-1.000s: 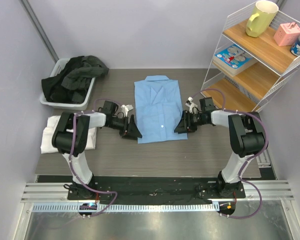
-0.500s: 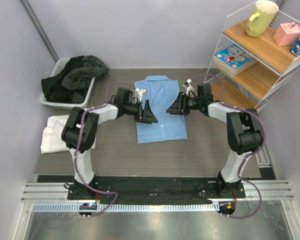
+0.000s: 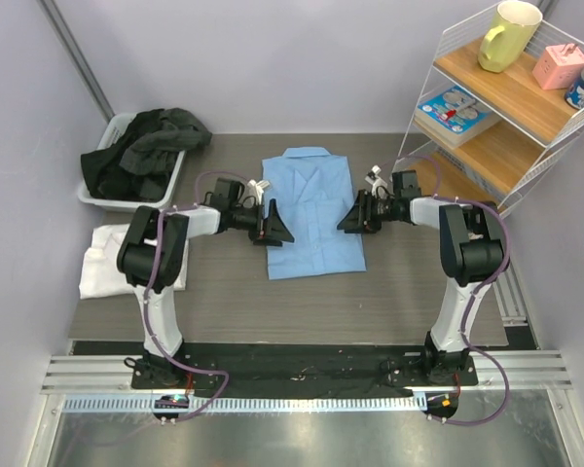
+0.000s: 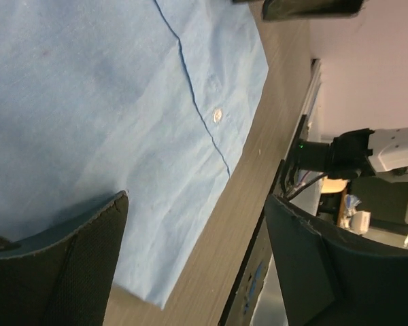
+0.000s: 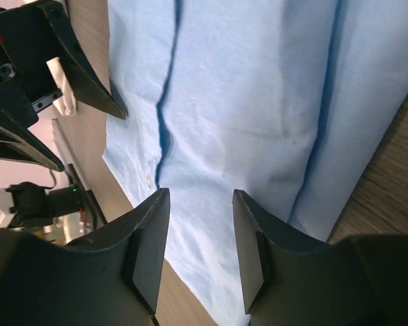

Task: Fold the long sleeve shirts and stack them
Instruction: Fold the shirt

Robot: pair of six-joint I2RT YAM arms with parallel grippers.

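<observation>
- The light blue shirt (image 3: 311, 216) lay folded into a neat rectangle at the centre of the top view. Its collar pointed toward the upper edge and its button front faced up, flat on the table (image 3: 389, 292).
- The white shirt (image 3: 99, 265) lay in a flat pile at the lower left of that view, well apart from the blue one and partly hidden by the left arm.
- I found the left gripper (image 3: 278, 232) at the blue shirt's left edge, its fingers spread wide and holding nothing. In the left wrist view, cloth, one button (image 4: 217, 115) and bare table top showed in the gap.
- The right gripper (image 3: 348, 222) stood at the shirt's right edge, jaws roughly half apart and gripping nothing. I could not tell whether its fingertips touched the cloth.
- A basket (image 3: 112, 199) of dark clothes (image 3: 146, 146) sat at the upper left. A wire shelf (image 3: 501, 146) with a yellow mug (image 3: 509, 34) stood at the upper right.
</observation>
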